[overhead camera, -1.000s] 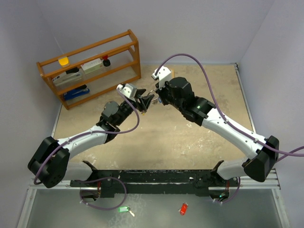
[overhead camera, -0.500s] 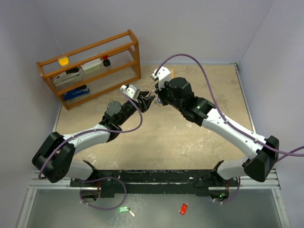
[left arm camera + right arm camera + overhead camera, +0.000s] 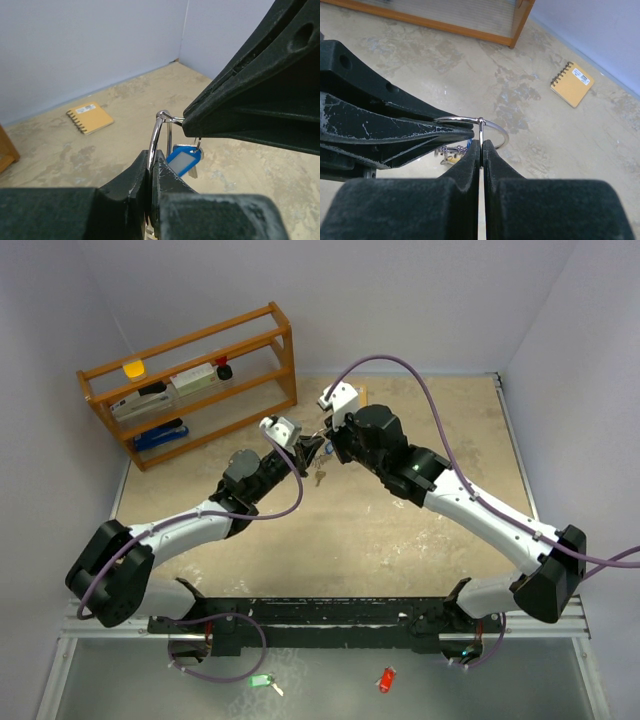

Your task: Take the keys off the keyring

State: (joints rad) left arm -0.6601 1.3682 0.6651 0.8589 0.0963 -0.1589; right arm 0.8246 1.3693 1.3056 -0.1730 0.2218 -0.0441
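The keyring point(image 3: 156, 131) is a thin silver wire ring held in the air between both arms. My left gripper point(image 3: 151, 161) is shut on its lower arc. My right gripper point(image 3: 481, 144) is shut on a thin wire that rises to the ring's joint point(image 3: 481, 120). In the top view the two grippers point(image 3: 308, 450) point(image 3: 326, 443) meet tip to tip above the table's middle. A blue-tagged key point(image 3: 183, 160) hangs just under the right fingers point(image 3: 240, 115). More of the keys point(image 3: 320, 477) dangle below the ring. A yellow bit and a ball chain point(image 3: 452, 149) show under the left fingers point(image 3: 395, 131).
A wooden shelf rack point(image 3: 190, 380) with small items stands at the back left. A tan spiral notebook point(image 3: 90, 117) point(image 3: 572, 83) lies on the table near the back wall. A green tag point(image 3: 260, 680) and a red tag point(image 3: 386, 679) lie in front of the arm bases.
My left gripper has stayed close to the right one, and its jaws have closed on the keyring. The right gripper has stayed shut, almost in place.
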